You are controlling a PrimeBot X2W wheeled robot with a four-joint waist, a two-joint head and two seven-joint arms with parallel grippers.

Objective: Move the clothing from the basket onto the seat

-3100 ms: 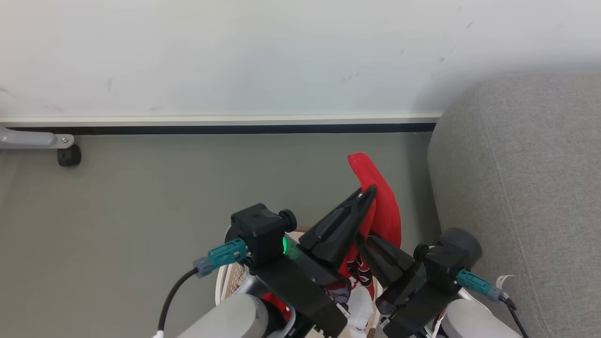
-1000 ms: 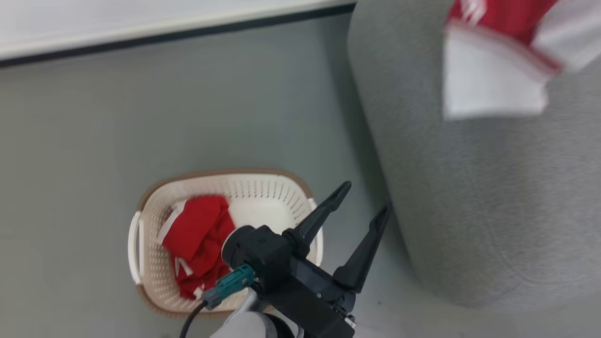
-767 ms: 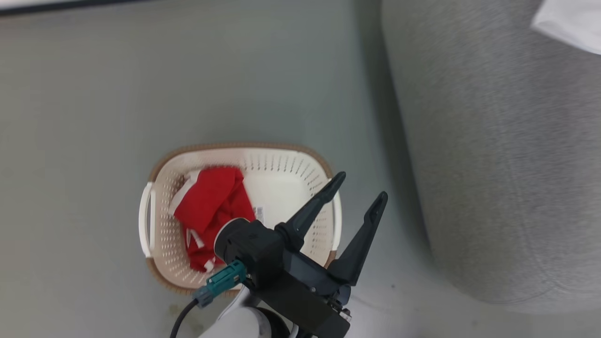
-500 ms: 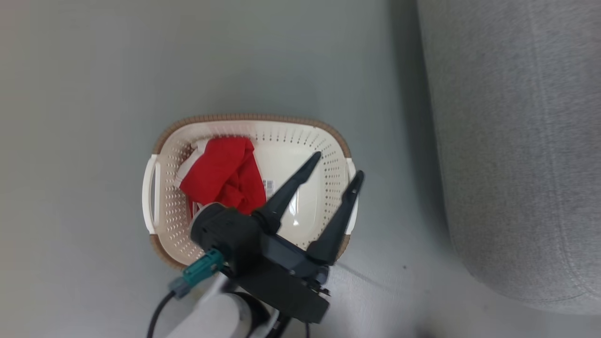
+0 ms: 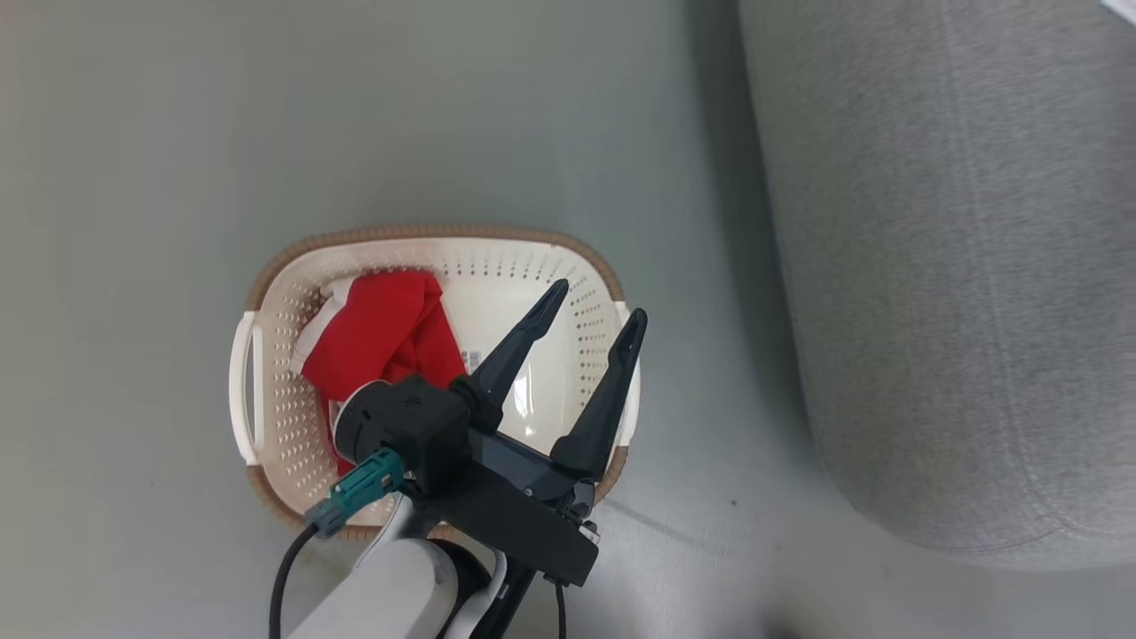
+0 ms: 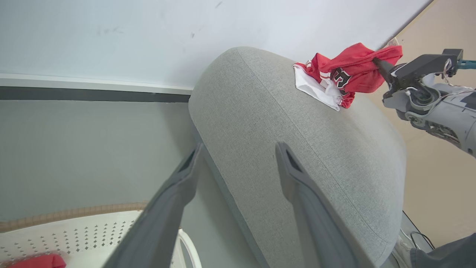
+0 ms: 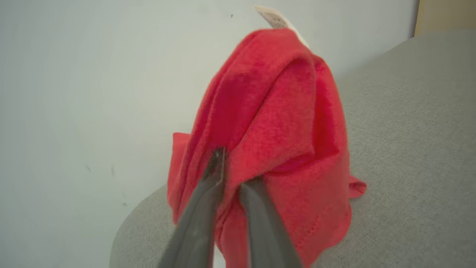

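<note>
Left gripper [image 5: 598,302]: two long, tapering matte-black fingers. Just below them, boxy black wrist block [image 5: 404,426] with a small embossed mark. At the block's lower left, teal connector [image 5: 364,484] trailing a black cable [image 5: 280,577]; beneath the block, smooth pale-grey forearm [image 5: 382,595].

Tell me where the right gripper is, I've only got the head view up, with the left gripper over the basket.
Observer: In the left wrist view the right gripper is out at the far end of the seat.
Operator: Is it holding anything?
Observer: Yes, the right wrist view shows its fingers close together with the red garment bunched between them.
Operator: Is that garment down on the cushion?
Observer: Partly: its white panel lies on the seat; the pinched part looks lifted.
</note>
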